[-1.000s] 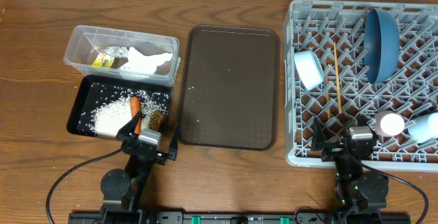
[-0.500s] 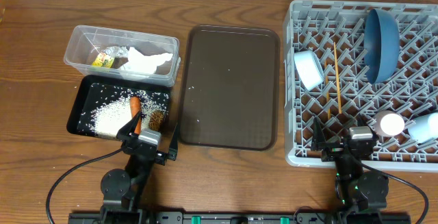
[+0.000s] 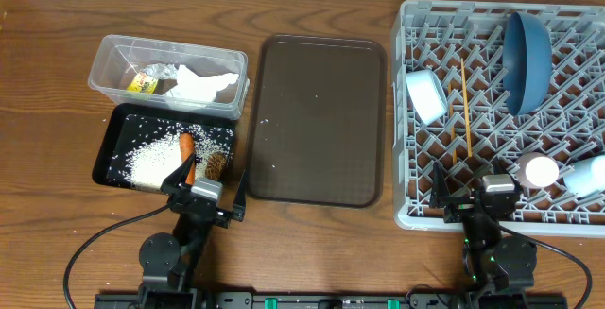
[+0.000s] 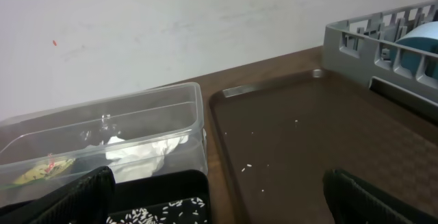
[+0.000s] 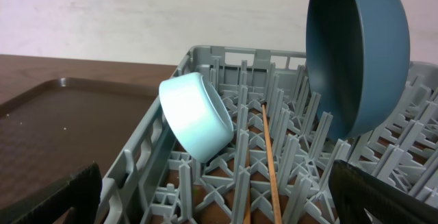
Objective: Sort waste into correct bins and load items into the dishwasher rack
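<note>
On the worktop (image 3: 57,82) the serving tray (image 3: 321,120) lies at the centre. The dishwasher rack (image 3: 425,216) lies at 3 o'clock of it, and at 9 o'clock the tub (image 3: 109,68) sits just behind the shallow tray (image 3: 106,153). In the tub the wrapper (image 3: 203,84) lies at 3 o'clock of the packet (image 3: 142,82); in the shallow tray the rice (image 3: 151,165) lies at 8 o'clock of the carrot (image 3: 187,148), and the food lump (image 3: 216,165) at 4 o'clock of it. In the rack the plate (image 3: 527,61) stands on edge at 1 o'clock, the bowl (image 3: 425,94) leans at 9 o'clock with the chopsticks (image 3: 466,111) between them, and at 5 o'clock one cup (image 3: 539,170) lies at 9 o'clock of the other cup (image 3: 588,175).
</note>
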